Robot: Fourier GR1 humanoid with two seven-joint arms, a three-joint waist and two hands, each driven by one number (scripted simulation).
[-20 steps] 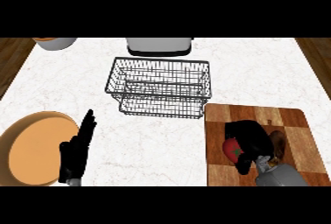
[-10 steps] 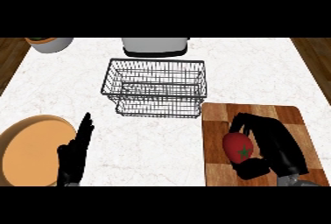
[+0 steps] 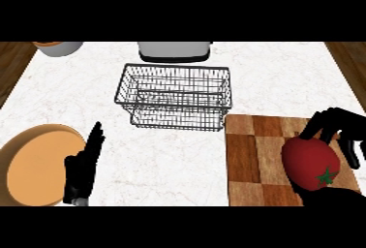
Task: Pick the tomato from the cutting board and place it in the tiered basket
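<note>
Far left, an orange plate (image 3: 36, 164) sat half out of view at the counter's (image 3: 286, 77) edge, not part of this job as far as I could judge. Just beside it the left hand (image 3: 84, 164) was parked with its fingers straight and pointing up the counter, holding nothing; looked like it was resting out of the way so the other arm had room. Top left, a grey pot-like thing (image 3: 58, 47) was cut off by the frame, too little showing to say what it was. Centre, the tiered basket (image 3: 175, 99) stood upright on the marble, wire sides, nothing in either tier that I could see, its near corner just beside the cutting board's (image 3: 261, 160) top-left corner, so the carry looked short. Behind the basket a grey appliance (image 3: 175, 51) sat against the far edge, probably a toaster, couldn't confirm. Right side, the tomato (image 3: 311, 162) was in the right hand (image 3: 336, 126), fingers curled over its top and far side, thumb side hidden under the fruit. Tomato appeared lifted off the board, large in view, green stem star facing out toward me. My read: grasp done, transfer not started, since the tomato was over the board and well apart from the basket. Next move would need a swing left and up over the basket rim. No brands, labels or writing readable anywhere.
</note>
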